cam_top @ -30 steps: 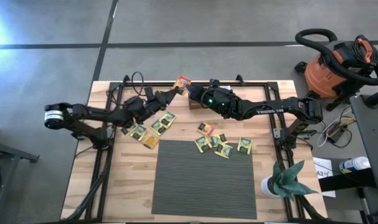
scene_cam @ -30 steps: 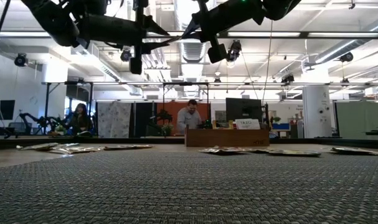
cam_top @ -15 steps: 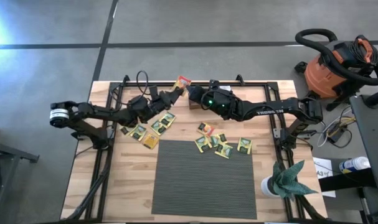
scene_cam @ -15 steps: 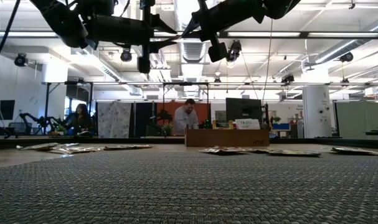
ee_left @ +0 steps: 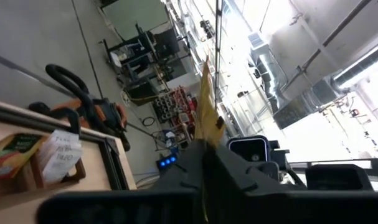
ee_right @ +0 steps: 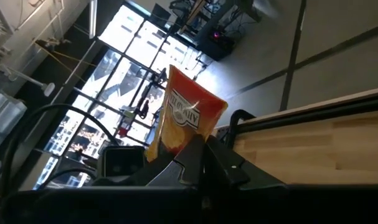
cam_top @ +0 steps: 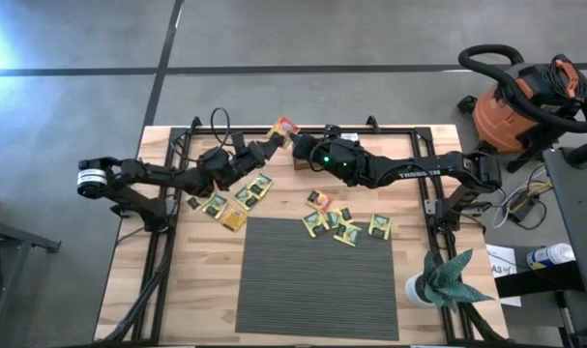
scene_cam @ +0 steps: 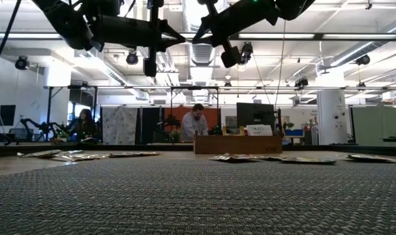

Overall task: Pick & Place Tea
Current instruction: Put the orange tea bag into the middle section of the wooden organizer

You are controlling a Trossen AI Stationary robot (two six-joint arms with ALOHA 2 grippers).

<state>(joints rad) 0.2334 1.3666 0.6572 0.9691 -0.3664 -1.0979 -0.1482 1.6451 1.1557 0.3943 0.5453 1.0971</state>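
both grippers are pinching one orange sachet point(cam_top: 284, 127) above the counter point(cam_top: 409, 242): left gripper point(cam_top: 273, 141) clenching, right gripper point(cam_top: 295, 144) clenched. the right should release only once the left feels secure.

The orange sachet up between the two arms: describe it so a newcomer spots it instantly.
Start at the wooden table's far edge, where both arms meet. The orange sachet stands there, pinched between the left hand and right hand. Unlike the other sachets, it is lifted, not lying flat.
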